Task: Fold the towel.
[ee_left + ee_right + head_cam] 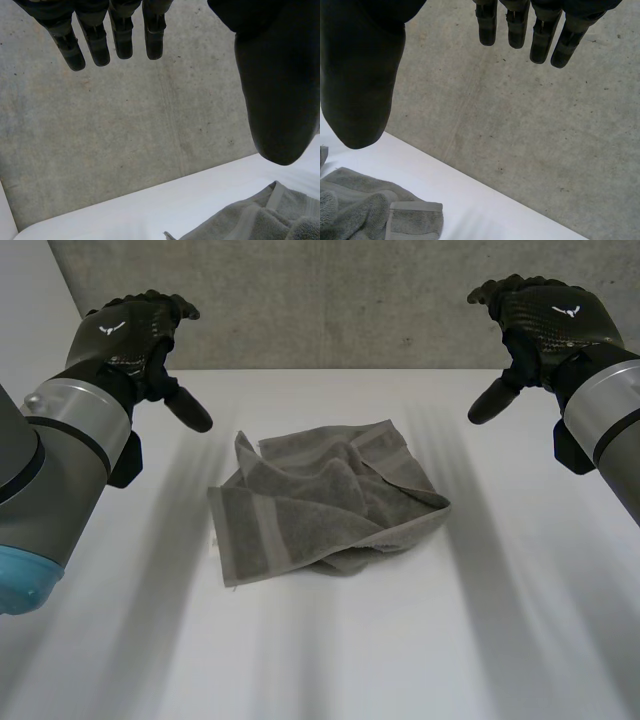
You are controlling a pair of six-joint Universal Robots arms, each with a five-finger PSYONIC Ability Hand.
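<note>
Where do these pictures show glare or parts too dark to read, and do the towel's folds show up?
Head view: no glare on the table; soft shading brings out the folds of the towel. Left wrist view: the thumb of the left hand is near-black, without detail; the wall and towel are evenly lit. Right wrist view: the same for the right hand.

Lighting was soft and even, pretty bright overall. Table (330,660) came out near pure white. Wall (330,290) sat flat mid-grey, evenly lit in all three views. Towel (320,505) threw only thin soft shadow along near edge and had darker shade in folds, so light looked to come from overhead. Left hand (135,330) and right hand (545,315) caught small sheen on backs. In wrist views thumbs went almost solid black, while fingers kept bit of detail.
</note>
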